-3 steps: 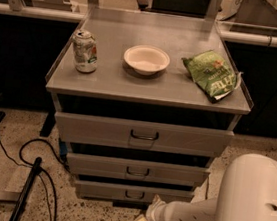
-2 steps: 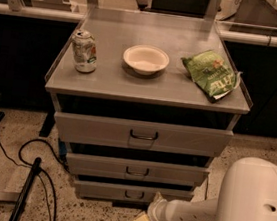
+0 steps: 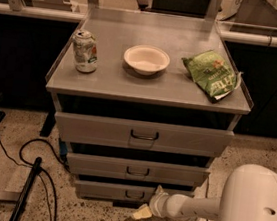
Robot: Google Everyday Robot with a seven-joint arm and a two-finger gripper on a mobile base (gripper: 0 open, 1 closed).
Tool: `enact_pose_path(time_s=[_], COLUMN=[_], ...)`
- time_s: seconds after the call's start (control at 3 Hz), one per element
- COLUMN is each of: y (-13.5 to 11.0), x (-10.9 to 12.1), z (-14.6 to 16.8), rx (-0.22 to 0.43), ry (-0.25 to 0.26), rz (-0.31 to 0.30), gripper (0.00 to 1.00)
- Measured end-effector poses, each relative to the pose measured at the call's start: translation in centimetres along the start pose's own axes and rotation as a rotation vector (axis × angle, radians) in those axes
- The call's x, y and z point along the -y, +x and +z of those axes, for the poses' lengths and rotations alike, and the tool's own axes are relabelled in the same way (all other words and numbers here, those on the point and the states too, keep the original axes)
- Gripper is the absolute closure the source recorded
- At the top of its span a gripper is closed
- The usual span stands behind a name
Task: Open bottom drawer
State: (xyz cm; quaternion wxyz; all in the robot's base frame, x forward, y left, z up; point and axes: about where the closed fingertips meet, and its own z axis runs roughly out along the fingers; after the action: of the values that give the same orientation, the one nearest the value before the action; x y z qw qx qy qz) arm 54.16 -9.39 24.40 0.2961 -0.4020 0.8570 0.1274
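Since the bottom drawer (image 3: 99, 190) looked shut, the gripper (image 3: 145, 210) hung low just beside its bracket handle (image 3: 134, 194), presumably to hook it (jaws open).

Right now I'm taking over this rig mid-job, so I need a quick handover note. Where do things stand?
End effector: low, in front of the lowest flat grey metal drawer, just right of its small dark bracket handle, apparently not on it.
Done: the arm is at the drawer, but the drawer looks shut.
Left: take the handle and pull the drawer out.
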Motion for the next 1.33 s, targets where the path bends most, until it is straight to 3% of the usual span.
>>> enact_pose_path(time_s=[0.33, 0.67, 1.33], y=[0.2, 1.3, 3.5], x=[0.4, 2.5, 5.0], z=[0.9, 2.9, 4.7], rx=[-0.004, -0.037, -0.075], ry=[0.028, 0.076, 0.124], rz=[-0.008, 0.001, -0.007], gripper=[0.00, 0.00, 0.00])
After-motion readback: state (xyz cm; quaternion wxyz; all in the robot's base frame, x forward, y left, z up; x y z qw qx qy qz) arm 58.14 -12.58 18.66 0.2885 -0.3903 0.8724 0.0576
